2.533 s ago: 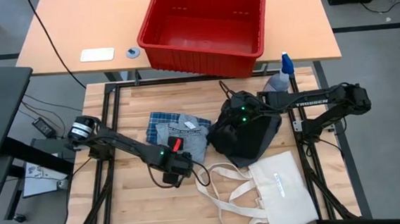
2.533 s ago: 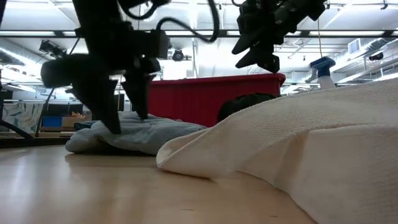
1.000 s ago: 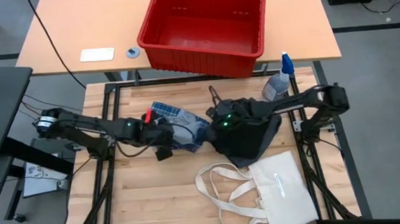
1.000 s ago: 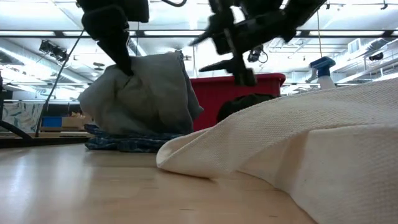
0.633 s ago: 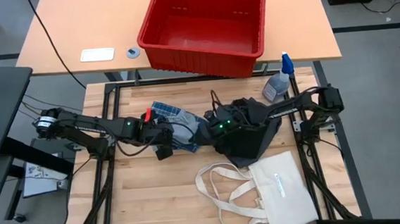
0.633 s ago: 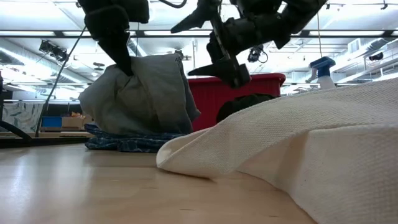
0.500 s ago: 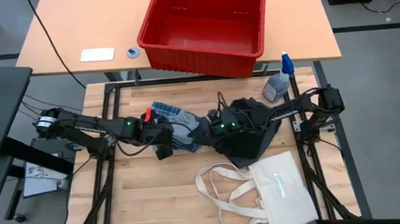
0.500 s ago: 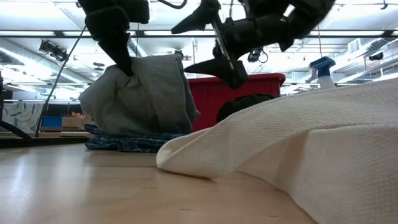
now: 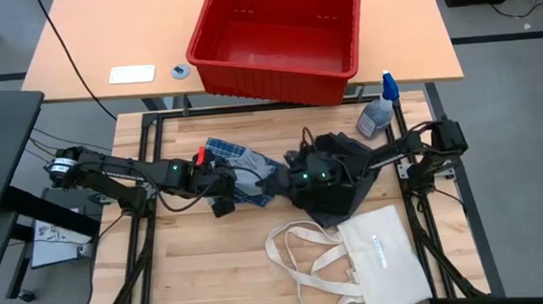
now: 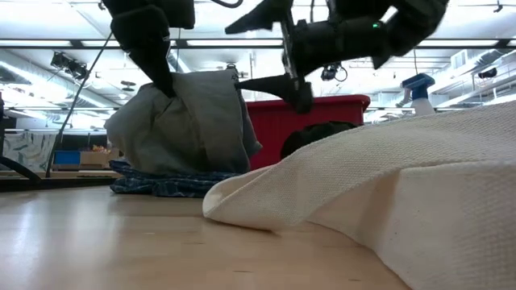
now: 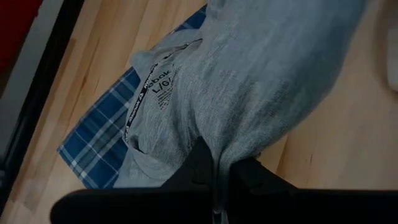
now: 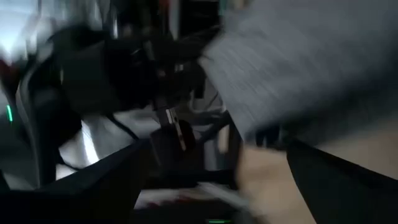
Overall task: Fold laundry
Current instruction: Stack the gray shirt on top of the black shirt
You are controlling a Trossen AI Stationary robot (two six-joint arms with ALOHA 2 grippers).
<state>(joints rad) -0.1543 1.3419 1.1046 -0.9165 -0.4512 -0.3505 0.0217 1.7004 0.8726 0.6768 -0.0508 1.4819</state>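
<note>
The light blue-grey garment [image 10: 189,121] hangs bunched from my left gripper [image 10: 167,84], which is shut on it above the table's middle. Under it lies the blue-white plaid piece [image 9: 226,153], flat on the wood. My right gripper [image 10: 231,56] stands wide open and nearly level beside the hanging garment's upper right corner [image 10: 234,76]. One finger is above that corner and one at its height. The black and dark grey pieces [image 9: 339,187] lie heaped under the right arm. My left gripper pinches a bunched fold of the blue-grey garment [image 11: 217,160] between its two shut fingers, slanting down from the table's left. The cloth hangs slack below the fingers, its neck label [image 11: 158,81] showing. Its lower end [image 10: 173,165] rests on the plaid piece. Whether my right gripper touches the garment, I cannot tell.
A cream tote bag [image 9: 379,255] with long handles lies at the near right and fills the low view's foreground. A red bin [image 9: 278,37] stands on the table behind, and a spray bottle [image 9: 376,114] at the far right corner. Bare wood lies at the near left.
My right gripper has opened wide, rolled and levelled out while shifting a little toward the hanging garment, and its fingers now bracket the garment's upper right corner. The blue-grey garment, which lay on the table before, now hangs from my left gripper, which has shut on it and lifted it.
</note>
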